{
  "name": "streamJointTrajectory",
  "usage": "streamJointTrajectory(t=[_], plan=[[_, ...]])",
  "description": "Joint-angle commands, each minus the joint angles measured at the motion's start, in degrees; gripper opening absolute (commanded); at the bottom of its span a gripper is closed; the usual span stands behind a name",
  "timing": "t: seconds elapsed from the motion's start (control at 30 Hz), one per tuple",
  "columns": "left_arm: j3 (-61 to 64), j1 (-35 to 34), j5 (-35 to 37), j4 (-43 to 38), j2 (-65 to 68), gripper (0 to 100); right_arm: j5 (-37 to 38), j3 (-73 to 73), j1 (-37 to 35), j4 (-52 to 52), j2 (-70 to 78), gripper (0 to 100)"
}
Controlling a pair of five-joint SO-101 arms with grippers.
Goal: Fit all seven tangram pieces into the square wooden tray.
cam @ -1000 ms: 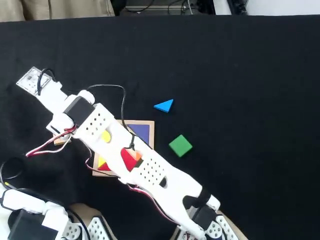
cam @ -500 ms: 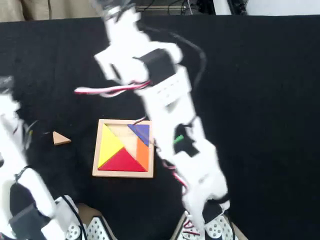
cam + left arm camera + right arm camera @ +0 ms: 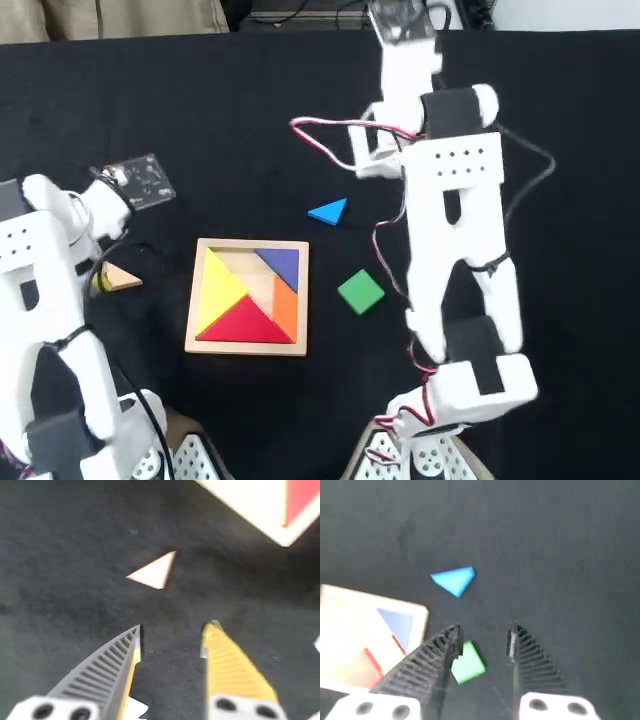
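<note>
The square wooden tray (image 3: pixel 250 244) lies left of centre and holds a yellow triangle (image 3: pixel 220 290), a red triangle (image 3: pixel 245 322), an orange piece and a dark blue piece. A light blue triangle (image 3: pixel 329 211) and a green square (image 3: pixel 361 291) lie on the cloth to its right. Left of the tray lies a small tan triangle (image 3: pixel 122 278). My left gripper (image 3: pixel 172 635) hangs open just short of the tan triangle (image 3: pixel 152 572). High over the cloth, my right gripper (image 3: pixel 484 632) is open, with the blue triangle (image 3: pixel 454 579) ahead and the green square (image 3: pixel 468 665) below.
Black cloth covers the table. The right arm (image 3: pixel 455 200) stands tall to the right of the loose pieces, stretching toward the back edge. The left arm (image 3: pixel 45 260) occupies the left front. A tray corner (image 3: pixel 287 537) shows beyond the tan triangle.
The right arm has swung off the tray and away from the far left, across to the right and back. The left arm has come in beside the tan triangle. The tray now shows whole.
</note>
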Motion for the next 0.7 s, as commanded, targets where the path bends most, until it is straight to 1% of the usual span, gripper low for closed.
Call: streamJointTrajectory(t=[0.0,0.07,0.2,0.3,0.43,0.67], plan=[[-3.56,1.71,-12.84,2.20,2.20,24,3.16,14.20,4.22,-7.03,-4.26,15.6],[-3.91,1.10,-16.62,2.02,4.84,24,3.78,21.41,6.33,-12.04,-5.76,15.6],[-4.00,0.48,-21.36,-3.52,12.48,24,3.78,33.45,11.16,-21.36,-9.98,15.6],[-5.93,1.19,-21.80,-4.31,19.16,24,3.78,41.19,12.84,-28.84,-11.74,15.6],[-10.07,3.38,-21.45,-4.13,26.46,24,3.78,48.75,12.22,-39.65,-11.38,15.6],[-12.00,3.65,-21.89,-4.57,29.45,24,3.78,47.69,12.04,-41.23,-7.60,15.6]])
